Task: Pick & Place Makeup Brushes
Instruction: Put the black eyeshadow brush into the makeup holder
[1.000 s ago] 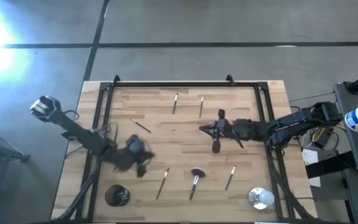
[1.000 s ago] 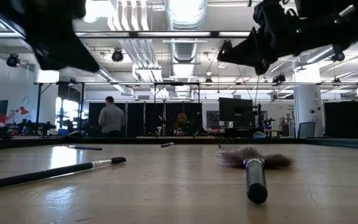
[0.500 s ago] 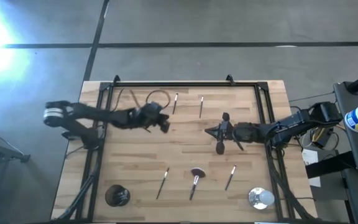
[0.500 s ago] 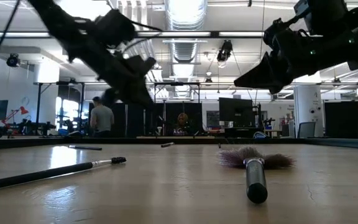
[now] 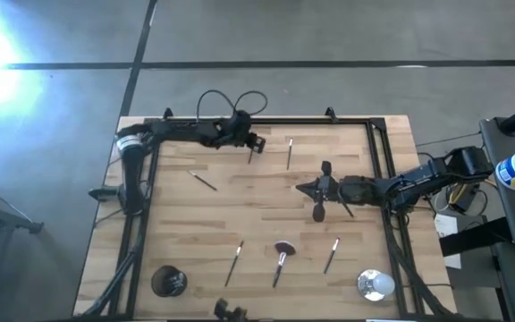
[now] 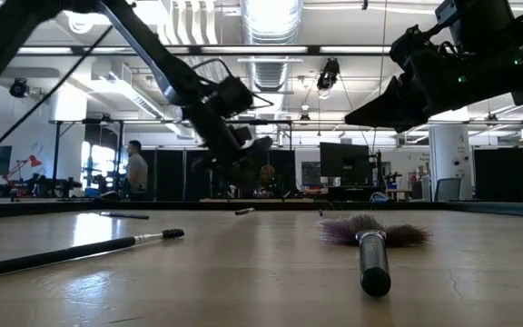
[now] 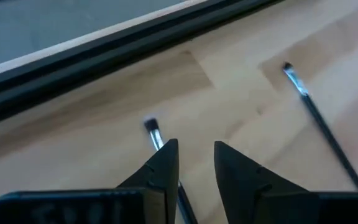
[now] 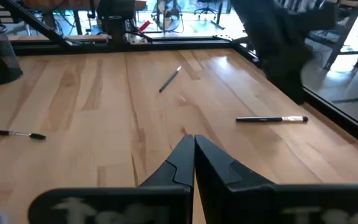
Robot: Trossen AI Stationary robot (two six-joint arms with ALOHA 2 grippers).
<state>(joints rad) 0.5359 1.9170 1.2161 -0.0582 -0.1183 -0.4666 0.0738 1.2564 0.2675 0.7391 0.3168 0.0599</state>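
We judge the step in hand to be the reach for a pick: the left gripper [image 5: 256,143] hangs over the far edge of the table [image 5: 240,210], above a thin brush [image 7: 154,132] that lies near the far rail. Its fingers [image 7: 163,165] stand partly apart and hold nothing; the brush handle runs under the gap between them. The next move calls for a descent straight onto that handle and a firm close, with the fingers kept square across the thin stick so it does not roll away.

The right gripper [image 5: 304,188] waits right of the table's middle, above the wood, with its fingers pressed together and nothing between them.

The other brushes lie scattered: a second thin one [image 5: 289,153] just right of the left gripper, a short one [image 5: 203,180] to the left, and three along the near side, among them the one with the fluffy head [image 5: 282,255]. A dark mesh cup [image 5: 168,281] stands at the near left corner, probably the place for them.

The left wrist view alone shows the brush lined up under the fingers. The high view shows the whole spread, which the low view flattens; the low view adds a person [image 6: 135,169] in the room beyond.
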